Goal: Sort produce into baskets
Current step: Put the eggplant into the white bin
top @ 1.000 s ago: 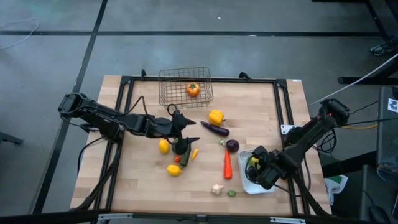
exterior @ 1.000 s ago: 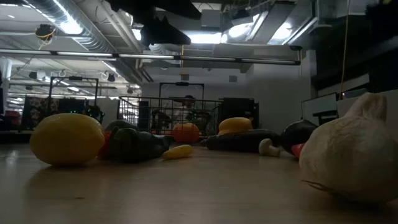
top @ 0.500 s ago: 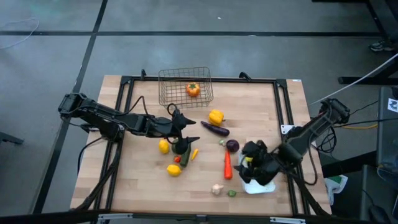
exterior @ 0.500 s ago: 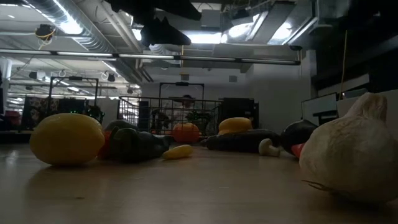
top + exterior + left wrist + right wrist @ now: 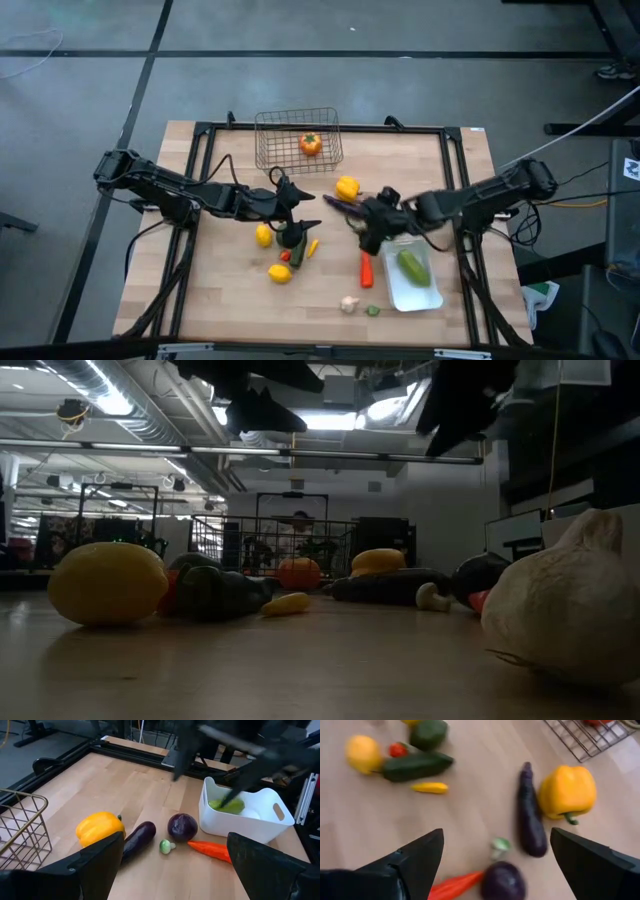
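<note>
My right gripper [image 5: 362, 222] is open and empty, above the long purple eggplant [image 5: 530, 817] and the round purple vegetable [image 5: 503, 880], next to the yellow pepper [image 5: 347, 187]. My left gripper [image 5: 308, 208] is open and empty, above a dark green cucumber [image 5: 291, 238] and a lemon [image 5: 264, 236]. The wire basket [image 5: 270, 150] at the far edge holds an orange tomato [image 5: 311, 144]. The white tray [image 5: 398, 297] at the right holds a green cucumber [image 5: 412, 265]. The carrot [image 5: 366, 268] lies beside the tray.
A second lemon [image 5: 280, 273], a garlic [image 5: 348, 304] and a small green piece [image 5: 372, 311] lie toward the near edge. A small yellow pepper [image 5: 312, 248] lies by the cucumber. A black frame [image 5: 455, 170] runs around the table top.
My right gripper has gone from over the white tray toward the table's left and far side, and now stands over the eggplants. The green cucumber now shows lying in the tray.
</note>
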